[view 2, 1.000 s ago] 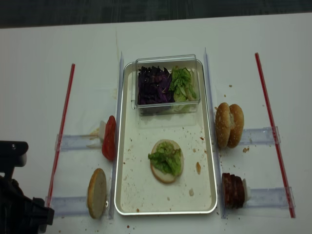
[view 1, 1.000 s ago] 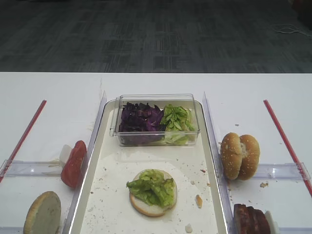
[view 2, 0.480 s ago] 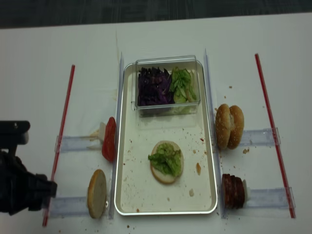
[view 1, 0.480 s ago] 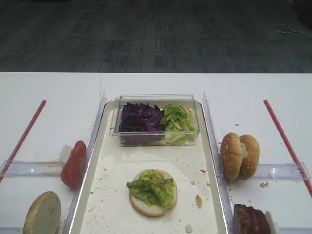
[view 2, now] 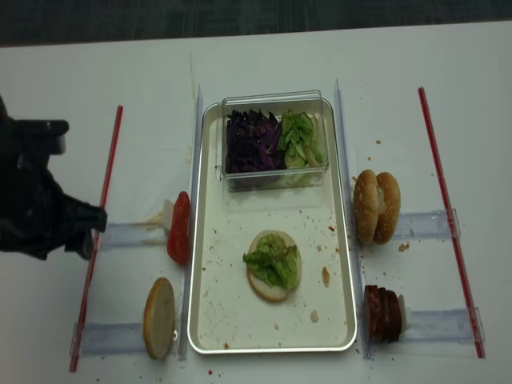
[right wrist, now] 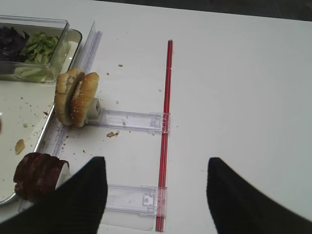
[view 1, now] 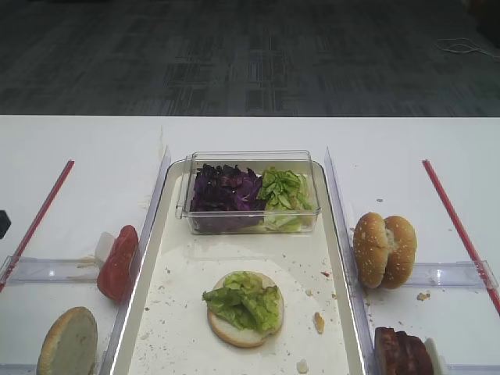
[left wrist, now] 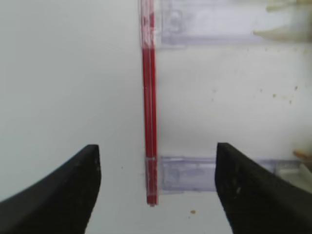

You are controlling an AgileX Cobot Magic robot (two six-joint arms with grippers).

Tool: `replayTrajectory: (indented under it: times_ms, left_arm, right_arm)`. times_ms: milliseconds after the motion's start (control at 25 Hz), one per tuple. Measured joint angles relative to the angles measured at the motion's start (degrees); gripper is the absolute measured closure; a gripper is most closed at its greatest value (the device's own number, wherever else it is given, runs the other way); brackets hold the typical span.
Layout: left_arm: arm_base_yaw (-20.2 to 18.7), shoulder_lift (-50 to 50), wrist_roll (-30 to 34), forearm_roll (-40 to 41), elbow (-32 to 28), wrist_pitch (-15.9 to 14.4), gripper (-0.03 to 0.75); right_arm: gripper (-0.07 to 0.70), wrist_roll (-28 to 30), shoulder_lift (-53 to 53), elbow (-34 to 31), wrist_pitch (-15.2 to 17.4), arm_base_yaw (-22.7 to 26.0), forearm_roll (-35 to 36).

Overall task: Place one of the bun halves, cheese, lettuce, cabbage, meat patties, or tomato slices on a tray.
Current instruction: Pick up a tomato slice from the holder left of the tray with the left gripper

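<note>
Left gripper (left wrist: 156, 187) part open and empty near the tomato slices (view 2: 179, 227), soft, slippery, easily crushed, so I'd pinch gently across the flat faces.

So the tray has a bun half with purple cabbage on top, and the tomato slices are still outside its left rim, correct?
Not quite. The bun half on the tray is topped with green lettuce, not purple cabbage; the cabbage sits in the clear tub. The exterior high view shows this. The tomato slices do stand outside the left rim.
</note>
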State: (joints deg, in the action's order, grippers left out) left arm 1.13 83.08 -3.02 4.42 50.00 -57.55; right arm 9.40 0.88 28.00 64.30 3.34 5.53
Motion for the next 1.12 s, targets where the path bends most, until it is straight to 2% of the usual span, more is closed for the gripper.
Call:
replayTrajectory:
  times_ms: [280, 840, 960, 1120]
  left_arm:
    - [0.0, 7.6, 0.0, 0.1, 7.3, 0.1, 0.225]
    - [0.0, 8.3, 0.0, 0.1, 7.8, -0.5, 0.225]
    - [-1.5, 8.3, 0.0, 0.1, 7.8, -0.5, 0.225]
    - [-5.9, 8.3, 0.0, 0.1, 7.8, 0.0, 0.225]
  right_arm:
    - [0.146, 0.0, 0.0, 0.0, 0.0, 0.0, 0.0]
    - [0.146, 0.0, 0.0, 0.0, 0.0, 0.0, 0.0]
    - [0.146, 0.0, 0.0, 0.0, 0.0, 0.0, 0.0]
    - [0.146, 0.0, 0.0, 0.0, 0.0, 0.0, 0.0]
